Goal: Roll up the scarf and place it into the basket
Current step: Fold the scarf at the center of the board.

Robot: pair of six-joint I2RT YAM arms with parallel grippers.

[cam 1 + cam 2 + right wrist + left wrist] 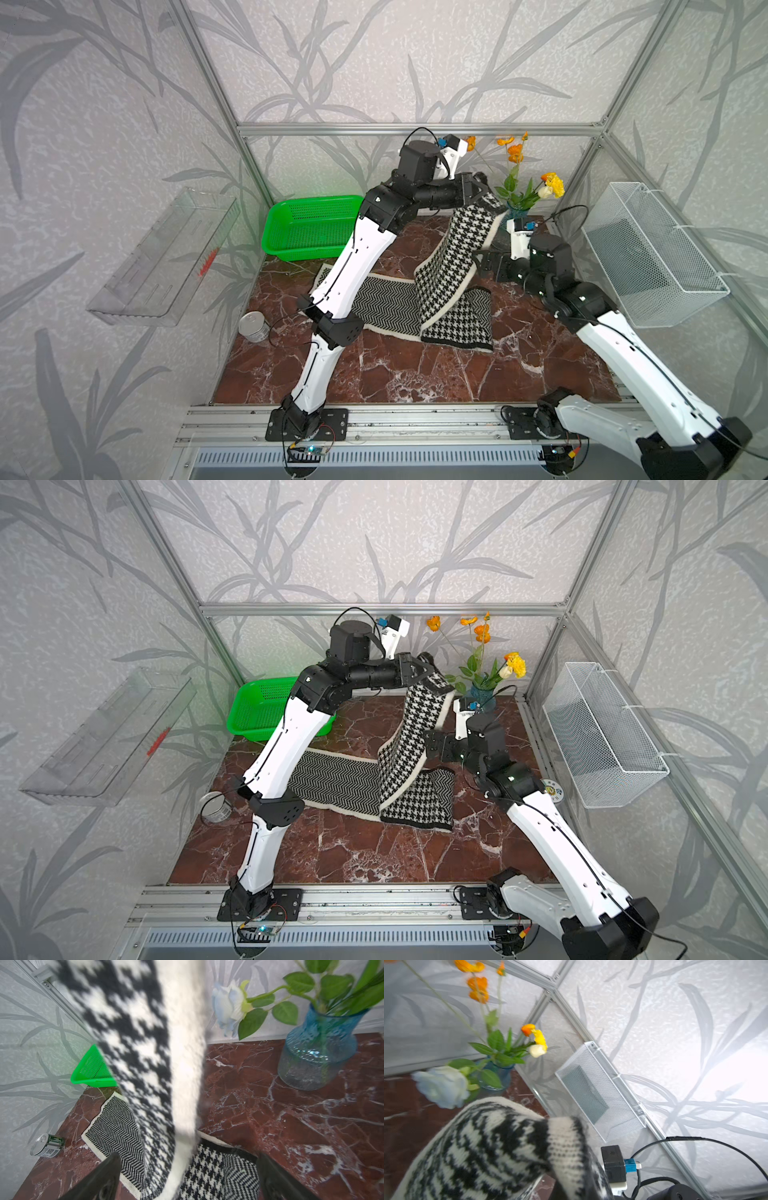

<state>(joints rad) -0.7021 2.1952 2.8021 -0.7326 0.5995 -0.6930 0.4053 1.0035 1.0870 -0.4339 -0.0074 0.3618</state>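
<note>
The scarf is one long knitted strip with a cream edge. The flat part shows fine herringbone, and the lifted, folded-over part shows coarse houndstooth. Its raised end hangs just beside the vase, a single ribbed blue glass vessel. The rest lies on the veined red-brown marble table, running away from the vase.

The left gripper is clamped on that raised end, above the vase; in the left wrist view the knit hides its fingers. The right gripper stands wide apart near the vase. Its two black fingers flank the hanging strip, which is blurred there, and no touch is visible.

One green perforated plastic basket sits well apart from the vase, beyond the scarf and partly hidden by the left arm. One metal tin sits farther still.
</note>
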